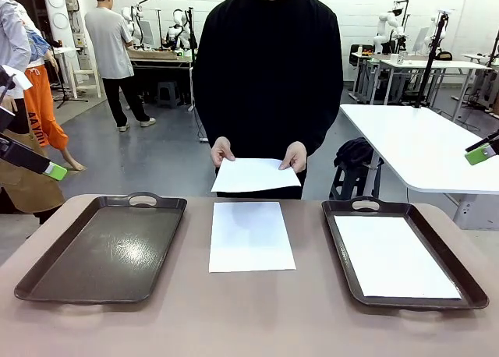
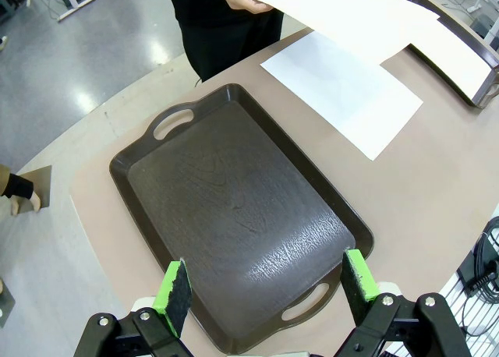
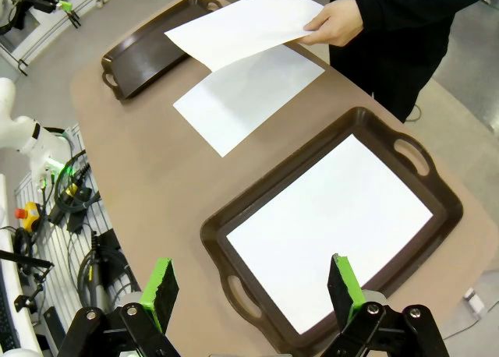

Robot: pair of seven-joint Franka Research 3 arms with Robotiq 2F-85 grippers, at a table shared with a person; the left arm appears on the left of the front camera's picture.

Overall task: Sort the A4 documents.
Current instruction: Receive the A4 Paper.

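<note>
Jaws spread and empty, the left gripper [image 2: 267, 283] hangs over the bare left tray [image 2: 125, 162], the right gripper [image 3: 253, 285] over the single sheet [image 3: 327, 232] in the right tray [image 3: 214, 228]. A second sheet [image 1: 251, 236] lies on the table [image 1: 234, 318] between the trays, a third sheet [image 1: 253, 174] in the person's hands [image 1: 295, 156] — light, limp paper, probably best pinched at a raised edge.

The A4 documents [image 1: 251, 236] are white, the trays [image 1: 101, 252] dark brown, the table [image 1: 249, 318] beige.

My left gripper [image 2: 267, 270] and right gripper [image 3: 251, 271] were black, jointed frames tipped with bright green pads [image 2: 176, 295] (silver screws [image 2: 385, 299] at pivots).
</note>
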